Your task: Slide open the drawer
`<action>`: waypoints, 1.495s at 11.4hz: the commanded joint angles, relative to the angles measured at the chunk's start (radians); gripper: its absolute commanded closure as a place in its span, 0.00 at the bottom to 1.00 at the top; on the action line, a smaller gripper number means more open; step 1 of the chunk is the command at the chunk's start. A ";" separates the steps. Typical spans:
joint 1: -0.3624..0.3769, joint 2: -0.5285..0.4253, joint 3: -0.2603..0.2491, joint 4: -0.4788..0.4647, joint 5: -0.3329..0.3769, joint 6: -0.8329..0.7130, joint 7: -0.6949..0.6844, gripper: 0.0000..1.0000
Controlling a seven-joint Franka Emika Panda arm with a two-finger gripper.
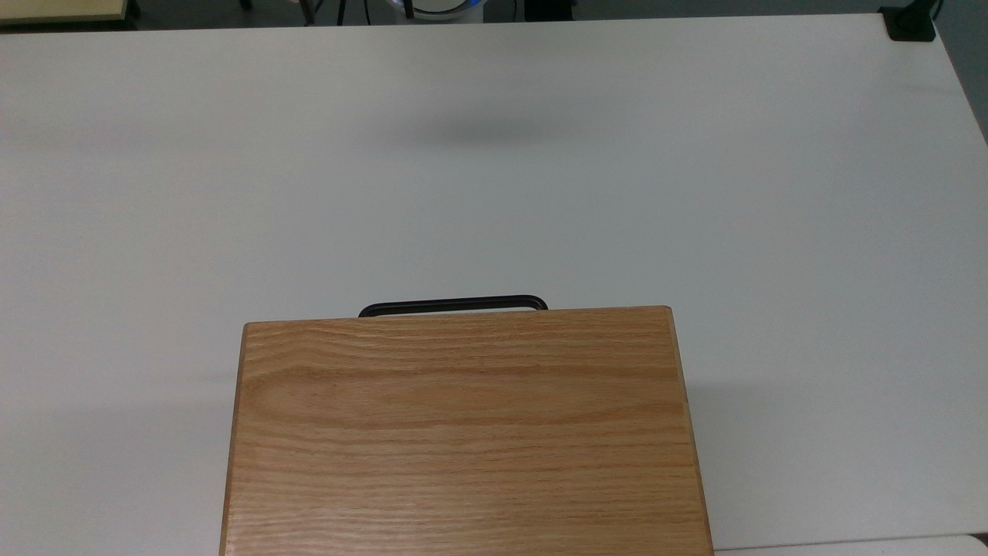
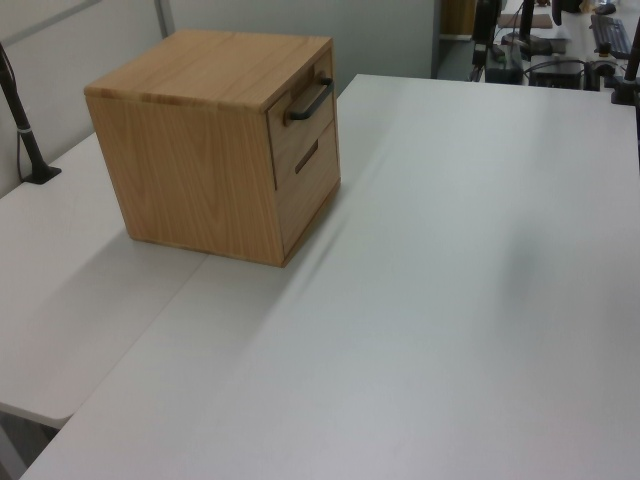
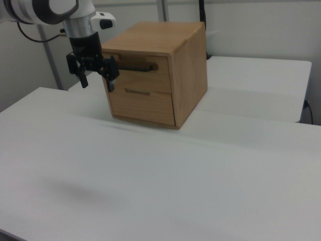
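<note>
The oak cabinet (image 2: 190, 160) stands on the white table (image 1: 494, 154). Its upper drawer (image 3: 160, 78) sits flush with the cabinet front, as seen also on the drawer (image 2: 297, 128) in the left view. A long black bar handle (image 3: 138, 66) runs across that drawer; the handle (image 1: 453, 305) pokes out past the cabinet top in the top view, and the handle (image 2: 310, 100) shows in the left view. My gripper (image 3: 97, 76) hangs in the air at the right view's upper left, open, nothing between its fingers. It overlaps the drawer's left end in the right view; how far it is from the handle I cannot tell.
A lower drawer (image 3: 145, 105) with a small recessed pull sits under the upper one. The white arm (image 3: 45, 10) reaches in from the right view's top left. A black post (image 2: 25, 120) stands clamped at the left view's left. The table has a seam beside the cabinet.
</note>
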 commanded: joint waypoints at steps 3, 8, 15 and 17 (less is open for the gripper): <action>0.024 -0.029 -0.002 -0.028 0.001 -0.020 -0.004 0.00; 0.024 -0.029 -0.002 -0.035 0.001 -0.019 -0.004 0.00; 0.013 -0.023 -0.002 -0.041 0.012 -0.010 -0.186 0.00; -0.001 -0.015 -0.002 -0.035 0.012 -0.005 -0.262 0.00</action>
